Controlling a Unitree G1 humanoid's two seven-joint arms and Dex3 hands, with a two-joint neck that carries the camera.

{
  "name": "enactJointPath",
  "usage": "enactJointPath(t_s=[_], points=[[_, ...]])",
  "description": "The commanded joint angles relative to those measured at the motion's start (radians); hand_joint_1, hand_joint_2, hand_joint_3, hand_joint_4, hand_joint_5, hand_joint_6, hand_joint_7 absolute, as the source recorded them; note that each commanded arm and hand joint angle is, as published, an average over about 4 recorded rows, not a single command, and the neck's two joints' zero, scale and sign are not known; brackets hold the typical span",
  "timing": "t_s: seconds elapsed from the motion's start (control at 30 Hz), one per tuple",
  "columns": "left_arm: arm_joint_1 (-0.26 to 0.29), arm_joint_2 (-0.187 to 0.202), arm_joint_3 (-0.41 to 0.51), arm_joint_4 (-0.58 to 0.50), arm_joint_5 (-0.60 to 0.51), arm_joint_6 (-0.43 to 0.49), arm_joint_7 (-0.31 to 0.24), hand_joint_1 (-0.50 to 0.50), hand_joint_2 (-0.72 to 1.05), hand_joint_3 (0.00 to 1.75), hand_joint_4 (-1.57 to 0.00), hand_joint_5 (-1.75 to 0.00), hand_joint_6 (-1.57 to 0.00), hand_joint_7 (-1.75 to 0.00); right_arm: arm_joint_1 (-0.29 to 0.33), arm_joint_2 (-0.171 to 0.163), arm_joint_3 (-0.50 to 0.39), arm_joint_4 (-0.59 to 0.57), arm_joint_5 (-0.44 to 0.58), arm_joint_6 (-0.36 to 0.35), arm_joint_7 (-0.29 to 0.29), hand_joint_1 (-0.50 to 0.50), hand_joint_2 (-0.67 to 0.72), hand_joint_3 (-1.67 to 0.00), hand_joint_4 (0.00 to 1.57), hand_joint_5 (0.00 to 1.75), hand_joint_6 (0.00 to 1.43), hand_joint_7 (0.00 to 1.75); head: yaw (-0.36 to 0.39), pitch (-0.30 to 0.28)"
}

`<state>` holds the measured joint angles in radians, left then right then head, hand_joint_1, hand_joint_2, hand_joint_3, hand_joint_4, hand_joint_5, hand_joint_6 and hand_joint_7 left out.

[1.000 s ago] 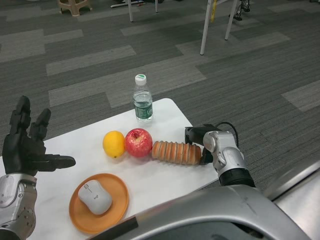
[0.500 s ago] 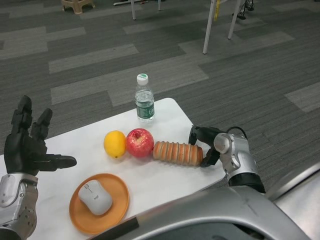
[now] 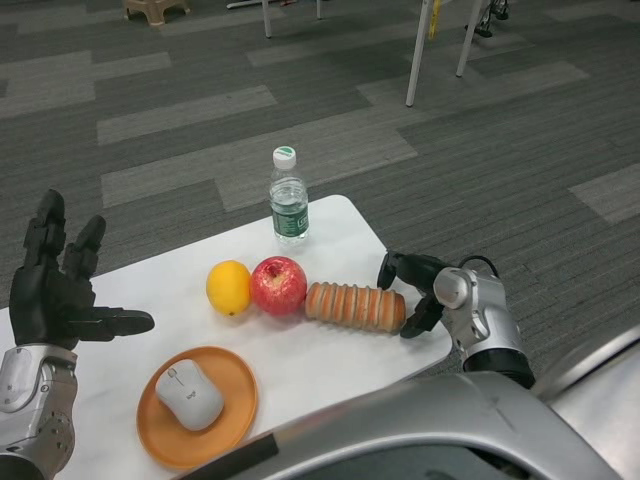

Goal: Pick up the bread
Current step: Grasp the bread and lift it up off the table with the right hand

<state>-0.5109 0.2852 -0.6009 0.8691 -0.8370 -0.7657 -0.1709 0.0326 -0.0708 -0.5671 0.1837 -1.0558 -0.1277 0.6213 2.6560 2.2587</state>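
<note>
— Where are we with the bread [image 3: 355, 305]?
— It lies right of centre on the table [image 3: 330, 370], its left end against the apple [image 3: 278, 285]. Our right hand [image 3: 415, 292] sits at its right end, fingers apart above and below, nothing gripped yet.
— So we're at the reach; next we'd judge closing around the loaf.
— Our left hand [image 3: 55, 295] waits spread at the left edge.
— Any writing?
— The bottle [image 3: 288, 205] label is too small to read.
</note>
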Motion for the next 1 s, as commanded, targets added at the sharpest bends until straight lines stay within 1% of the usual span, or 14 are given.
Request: enactJointPath(t_s=[0.03,0.1,0.13,0.17,0.2,0.23,0.33,0.43,0.57,0.67,0.73,0.83,0.9,1.0], points=[[0.010,0.002,0.001,0.007,-0.002,-0.011,0.002,0.50,-0.19,0.07,0.00,-0.41,0.00,0.00,0.011,0.031,0.016,0.013,0.036,-0.048,0.041,0.08,-0.60,-0.36,0.00,1.16,0.00,1.15,0.003,0.001],[0.011,0.002,0.002,0.005,-0.002,-0.011,0.002,0.50,-0.19,0.07,0.00,-0.41,0.00,0.00,0.010,0.034,0.011,0.009,0.045,-0.067,0.032,0.02,-0.57,-0.50,0.00,1.09,0.00,0.99,0.005,0.002],[0.012,0.002,0.002,0.005,-0.002,-0.011,0.002,0.50,-0.19,0.07,0.00,-0.41,0.00,0.00,0.010,0.036,0.008,0.006,0.048,-0.083,0.025,-0.03,-0.56,-0.56,0.00,1.04,0.00,0.89,0.006,0.003],[0.012,0.002,0.002,0.004,-0.002,-0.011,0.002,0.50,-0.19,0.09,0.00,-0.41,0.00,0.00,0.010,0.039,0.005,-0.002,0.046,-0.101,0.012,-0.09,-0.54,-0.58,0.00,1.02,0.00,0.82,0.006,0.004],[0.012,0.002,0.003,0.004,-0.002,-0.011,0.002,0.50,-0.19,0.09,0.00,-0.41,0.00,0.00,0.011,0.043,0.002,-0.010,0.044,-0.119,-0.001,-0.12,-0.54,-0.59,0.00,0.99,0.00,0.77,0.006,0.005],[0.012,0.002,0.003,0.004,-0.002,-0.012,0.002,0.50,-0.19,0.09,0.00,-0.41,0.00,0.00,0.013,0.050,0.002,-0.022,0.036,-0.125,-0.015,-0.16,-0.54,-0.61,0.00,0.95,0.00,0.66,0.006,0.006],[0.012,0.002,0.003,0.004,-0.002,-0.013,0.002,0.50,-0.19,0.07,0.00,-0.41,0.00,0.00,0.020,0.084,0.005,-0.060,0.013,-0.133,-0.055,-0.17,-0.54,-0.61,0.00,0.80,0.00,0.40,0.007,0.010],[0.012,0.002,0.005,0.004,-0.002,-0.014,0.002,0.50,-0.19,0.07,0.00,-0.41,0.00,0.00,0.023,0.129,0.013,-0.091,-0.014,-0.143,-0.069,-0.17,-0.54,-0.56,0.00,0.78,0.00,0.21,0.007,0.014],[0.012,0.003,0.007,0.005,-0.002,-0.015,0.002,0.50,-0.19,0.09,0.00,-0.41,0.00,0.00,0.026,0.169,0.023,-0.112,-0.040,-0.155,-0.070,-0.17,-0.54,-0.61,0.00,0.75,0.00,0.14,0.009,0.017],[0.012,0.005,0.008,0.005,-0.002,-0.017,0.002,0.50,-0.19,0.09,0.00,-0.41,0.00,0.00,0.032,0.205,0.033,-0.127,-0.063,-0.142,-0.068,-0.17,-0.54,-0.63,0.00,0.68,0.00,0.14,0.016,0.018],[0.013,0.008,0.010,0.005,-0.002,-0.018,0.002,0.50,-0.19,0.09,0.00,-0.41,0.00,0.00,0.034,0.220,0.037,-0.135,-0.073,-0.128,-0.066,-0.17,-0.53,-0.63,0.00,0.68,0.00,0.12,0.019,0.018],[0.014,0.010,0.010,0.005,-0.002,-0.018,0.002,0.50,-0.19,0.04,0.00,-0.41,0.00,0.00,0.035,0.223,0.050,-0.146,-0.076,-0.108,-0.063,-0.17,-0.48,-0.63,0.00,0.68,0.00,0.07,0.019,0.017],[0.014,0.012,0.010,0.005,-0.002,-0.018,0.002,0.50,-0.19,0.04,0.00,-0.41,0.00,0.00,0.035,0.220,0.059,-0.151,-0.076,-0.093,-0.059,-0.17,-0.48,-0.63,0.00,0.68,0.00,0.07,0.019,0.018],[0.014,0.016,0.010,0.004,-0.003,-0.019,0.002,0.50,-0.19,0.09,0.00,-0.41,0.00,0.00,0.036,0.212,0.075,-0.162,-0.075,-0.060,-0.048,-0.17,-0.48,-0.69,0.00,0.68,0.00,0.07,0.020,0.018]])
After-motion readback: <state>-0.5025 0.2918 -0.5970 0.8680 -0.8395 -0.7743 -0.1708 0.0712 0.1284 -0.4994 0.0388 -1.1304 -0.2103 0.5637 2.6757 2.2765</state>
